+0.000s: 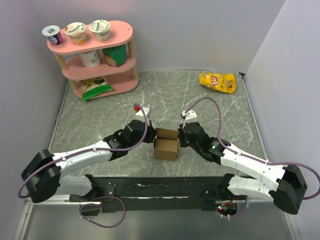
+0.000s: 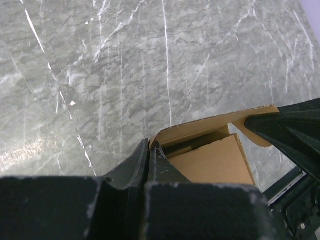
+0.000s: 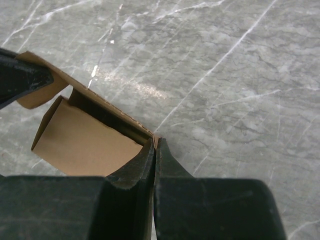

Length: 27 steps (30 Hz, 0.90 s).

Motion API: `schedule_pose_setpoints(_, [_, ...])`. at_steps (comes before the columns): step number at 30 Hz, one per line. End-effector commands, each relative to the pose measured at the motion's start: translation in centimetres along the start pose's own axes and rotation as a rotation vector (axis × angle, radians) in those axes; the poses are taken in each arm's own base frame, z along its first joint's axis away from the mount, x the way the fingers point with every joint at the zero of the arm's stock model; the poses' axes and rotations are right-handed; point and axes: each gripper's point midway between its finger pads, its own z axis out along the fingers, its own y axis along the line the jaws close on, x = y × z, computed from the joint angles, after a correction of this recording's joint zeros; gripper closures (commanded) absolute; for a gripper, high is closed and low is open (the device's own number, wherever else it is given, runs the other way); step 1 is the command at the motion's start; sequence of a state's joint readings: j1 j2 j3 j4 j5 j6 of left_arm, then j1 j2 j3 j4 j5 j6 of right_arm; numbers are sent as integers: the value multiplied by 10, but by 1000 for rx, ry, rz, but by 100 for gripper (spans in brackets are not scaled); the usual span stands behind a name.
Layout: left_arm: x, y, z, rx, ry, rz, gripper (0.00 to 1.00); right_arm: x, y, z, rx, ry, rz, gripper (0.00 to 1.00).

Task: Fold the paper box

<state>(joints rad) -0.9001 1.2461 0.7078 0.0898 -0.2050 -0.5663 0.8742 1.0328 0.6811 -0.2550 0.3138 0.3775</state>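
**Position of the workpiece.** The paper box (image 1: 166, 145) stands near the middle of the table (image 1: 100, 117), between the two arms. It is partly erected, with its walls up. It sits well apart from the chip bag (image 1: 217, 82) at the far right and the pink shelf (image 1: 95, 60) at the far left, so we judge that neither obstructs the fold.

**State of the end effectors.** The left gripper (image 1: 151, 135) meets the box on its left side, and the right gripper (image 1: 180, 138) meets it on its right side. In each wrist view the jaws are drawn fully together and a thin cardboard edge runs into the tips. The left gripper (image 2: 151, 148) pinches one end of the long far flap, and the right gripper (image 3: 155, 145) pinches the other end. Because the sheet is thin, we read both as clamped on cardboard rather than on nothing.

**Reason for the hold.** We judge that the opposed grip serves two purposes:
- It restrains the light box from sliding on the smooth surface.
- It gives both arms control of one flap, so that the flap bends evenly along its crease.

The flap is raised over a dark gap above the body of the box. We judge the closing fold not yet done.
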Motion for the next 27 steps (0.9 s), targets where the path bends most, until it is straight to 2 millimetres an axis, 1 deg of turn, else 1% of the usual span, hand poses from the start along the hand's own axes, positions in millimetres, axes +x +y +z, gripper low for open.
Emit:
schedule_pose_setpoints(1, [8,-18,-1,-24,-3,-52,99,-26,12,-5,-15,-77,74,100])
schedule_pose_setpoints(2, [11,-14,-1,-49,-11,-51,99,-25,12,-4,-11,-78,84,100])
schedule_pose_setpoints(4, [18,-20,-1,-51,-5,-46,99,-25,10,-3,-1,-80,97,100])
schedule_pose_setpoints(6, [24,-21,-1,-56,-2,-38,99,-25,11,-3,-2,-81,111,100])
schedule_pose_setpoints(9, [28,-18,-1,-73,-4,-38,99,-25,13,-2,-4,-81,133,100])
schedule_pose_setpoints(12, [31,-20,-2,-72,-2,-54,99,-26,15,-1,-9,-93,165,100])
schedule_pose_setpoints(13, [31,-22,-2,-68,-4,-62,99,-24,19,-2,-16,-93,173,100])
schedule_pose_setpoints(21, [28,-33,-2,-64,-29,-62,99,-23,23,-4,-2,-134,194,100])
schedule_pose_setpoints(27, [20,-39,-4,-66,-48,-37,99,-31,28,-9,-6,-142,174,100])
